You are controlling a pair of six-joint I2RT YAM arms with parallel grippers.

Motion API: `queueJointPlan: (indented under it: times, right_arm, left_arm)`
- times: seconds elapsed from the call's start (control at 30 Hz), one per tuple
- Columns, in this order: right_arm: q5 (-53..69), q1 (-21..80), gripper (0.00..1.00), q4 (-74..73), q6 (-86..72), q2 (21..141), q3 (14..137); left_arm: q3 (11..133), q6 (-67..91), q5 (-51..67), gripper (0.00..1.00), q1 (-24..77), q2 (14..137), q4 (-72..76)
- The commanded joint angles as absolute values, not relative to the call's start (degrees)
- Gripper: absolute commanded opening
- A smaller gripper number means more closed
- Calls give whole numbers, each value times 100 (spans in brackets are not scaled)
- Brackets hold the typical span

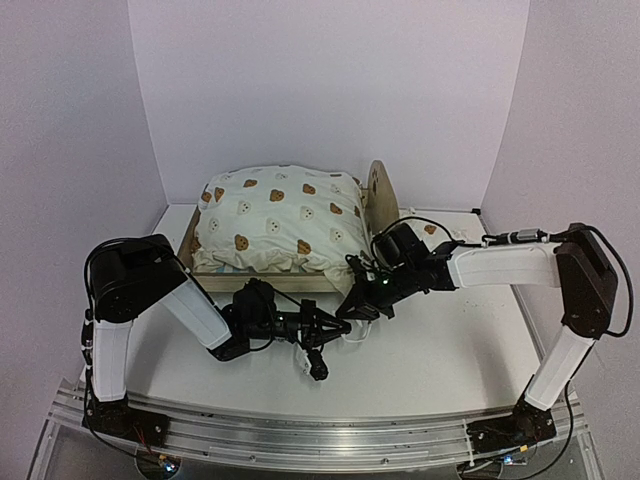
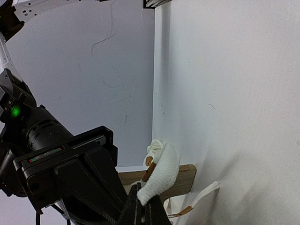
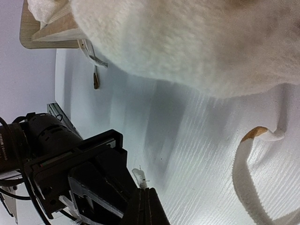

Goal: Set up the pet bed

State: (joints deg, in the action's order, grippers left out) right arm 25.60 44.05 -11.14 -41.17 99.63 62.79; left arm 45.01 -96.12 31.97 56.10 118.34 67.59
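The pet bed [image 1: 378,190] stands at the back of the table, a light-wood frame with the cream bear-print duvet [image 1: 275,220] piled on it. In front of it my two grippers meet. My left gripper [image 1: 335,322] [image 2: 143,208] is shut on a white fleecy tie string [image 2: 161,173] that rises from the jaws toward a wooden board [image 2: 185,180]. My right gripper [image 1: 356,306] [image 3: 146,199] is shut too, and only the frayed white tip of a tie string [image 3: 140,175] pokes out of its jaws. The duvet [image 3: 197,42] hangs just above it.
Loose tie strings lie on the white table: one with a brown tip [image 3: 243,173] to the right of my right gripper, one [image 2: 201,199] by the wooden board. The bed's rounded end board [image 1: 377,192] stands at the right. Purple walls close in the back and sides.
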Motion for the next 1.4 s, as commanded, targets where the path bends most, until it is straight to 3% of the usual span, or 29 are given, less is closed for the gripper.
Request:
queueJointPlan:
  times: [0.0,0.13,0.3,0.63,0.8,0.83,0.97,1.07,1.2,1.37]
  right_arm:
    - [2460,4430,10,-1063,-4111,9770,6196]
    - [2521,4431,28,-1072,-4193,9858,6262]
    - [2862,4430,31,-1008,-4408,10027,6426]
    - [3138,4427,2,-980,-4561,10114,6380]
    - [2612,4414,0,-993,-4350,9793,6252]
    - [2496,4406,0,-997,-4290,9700,6220]
    - [1953,4341,0,-1087,-3969,9192,6043]
    - [1518,4319,0,-1224,-3725,8831,5838]
    - [1109,4315,0,-1356,-3550,8531,5586]
    - [478,4315,0,-1515,-3355,8146,5195]
  left_arm:
    - [4687,-9625,3299,0,5625,11862,6952]
    - [4655,-9684,3354,0,5625,11850,6981]
    - [4642,-9734,3384,0,5625,11839,6954]
    - [4677,-9747,3303,0,5625,11841,6943]
    - [4649,-9537,3307,1,5625,11823,7086]
    - [4635,-9375,3323,2,5625,11822,7213]
    - [4600,-9061,3345,41,5628,11754,7207]
    - [4430,-8726,3354,59,5628,11653,7133]
    - [4327,-7782,3307,63,5636,11425,6812]
    - [5361,-4707,2587,56,5620,11073,4823]
